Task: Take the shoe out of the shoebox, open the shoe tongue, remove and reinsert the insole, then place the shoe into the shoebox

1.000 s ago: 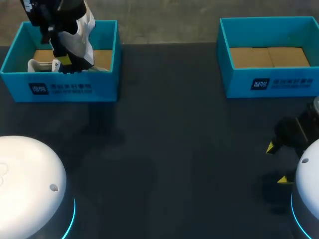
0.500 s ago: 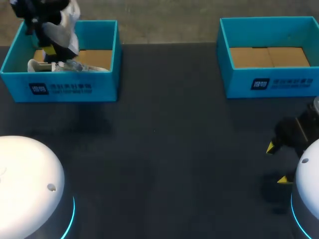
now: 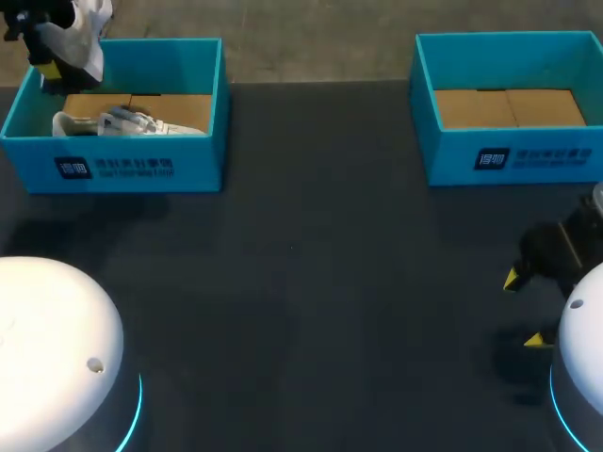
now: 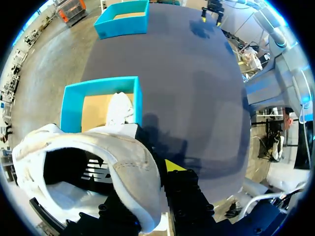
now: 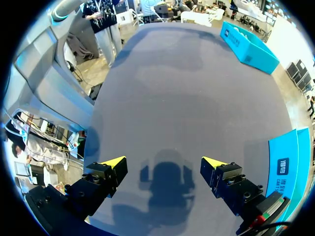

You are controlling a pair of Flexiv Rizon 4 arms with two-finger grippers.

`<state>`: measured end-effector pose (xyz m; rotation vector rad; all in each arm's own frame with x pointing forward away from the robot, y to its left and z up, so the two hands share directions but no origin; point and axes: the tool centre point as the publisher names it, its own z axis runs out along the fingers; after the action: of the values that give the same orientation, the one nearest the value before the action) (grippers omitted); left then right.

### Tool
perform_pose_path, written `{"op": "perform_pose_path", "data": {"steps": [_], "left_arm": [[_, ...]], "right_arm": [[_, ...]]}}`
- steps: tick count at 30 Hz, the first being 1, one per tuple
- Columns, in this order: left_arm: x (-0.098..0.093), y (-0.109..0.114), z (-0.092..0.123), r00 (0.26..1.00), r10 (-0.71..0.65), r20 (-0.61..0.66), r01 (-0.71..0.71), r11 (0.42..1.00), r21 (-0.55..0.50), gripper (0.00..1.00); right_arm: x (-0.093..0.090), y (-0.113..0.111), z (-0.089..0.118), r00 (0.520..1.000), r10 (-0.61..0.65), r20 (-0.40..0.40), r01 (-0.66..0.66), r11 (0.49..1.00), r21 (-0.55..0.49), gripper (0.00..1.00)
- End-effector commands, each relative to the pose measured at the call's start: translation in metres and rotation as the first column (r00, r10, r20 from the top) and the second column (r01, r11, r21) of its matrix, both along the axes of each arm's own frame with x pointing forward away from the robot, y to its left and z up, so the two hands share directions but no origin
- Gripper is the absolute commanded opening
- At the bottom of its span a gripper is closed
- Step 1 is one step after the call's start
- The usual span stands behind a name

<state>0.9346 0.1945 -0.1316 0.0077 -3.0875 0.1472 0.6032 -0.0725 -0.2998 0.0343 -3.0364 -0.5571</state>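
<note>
Robotics lab bench
A dark table (image 3: 311, 282) is flanked by the blue-lit left arm base (image 3: 52, 348) and right arm base (image 3: 582, 377); a left shoebox (image 3: 141, 169) and right shoebox (image 3: 528, 155) are set out alike.

Head view was dim; I saw flat overhead light on the dark table (image 3: 311, 282). Soft shadows sat under the right gripper (image 3: 524, 310) at lower right and in front of the left shoebox (image 3: 141, 169). Left wrist view ran brighter; the shoe (image 4: 123, 162) cast a shadow beside that box.
</note>
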Motion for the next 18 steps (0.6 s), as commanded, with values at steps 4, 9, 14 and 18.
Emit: {"op": "perform_pose_path", "data": {"steps": [4,9,14,18], "left_arm": [[0.043,0.028,-0.008,0.997,-0.038,-0.069,0.036,0.999,-0.03,0.0],[0.066,0.044,-0.018,0.991,-0.116,-0.073,0.117,0.993,0.006,0.0],[0.083,0.057,-0.021,0.977,-0.197,-0.077,0.198,0.98,0.004,0.0],[0.085,0.063,-0.023,0.935,-0.349,-0.059,0.352,0.935,0.054,0.0]], "right_arm": [[-0.002,0.0,-0.001,1.0,-0.001,0.003,0.001,1.0,-0.003,1.0],[-0.002,0.0,-0.001,1.0,-0.001,0.003,0.001,1.0,-0.003,1.0],[-0.002,0.0,-0.001,1.0,-0.001,0.003,0.001,1.0,-0.003,1.0],[-0.002,0.0,-0.001,1.0,-0.001,0.003,0.001,1.0,-0.003,1.0]]}}
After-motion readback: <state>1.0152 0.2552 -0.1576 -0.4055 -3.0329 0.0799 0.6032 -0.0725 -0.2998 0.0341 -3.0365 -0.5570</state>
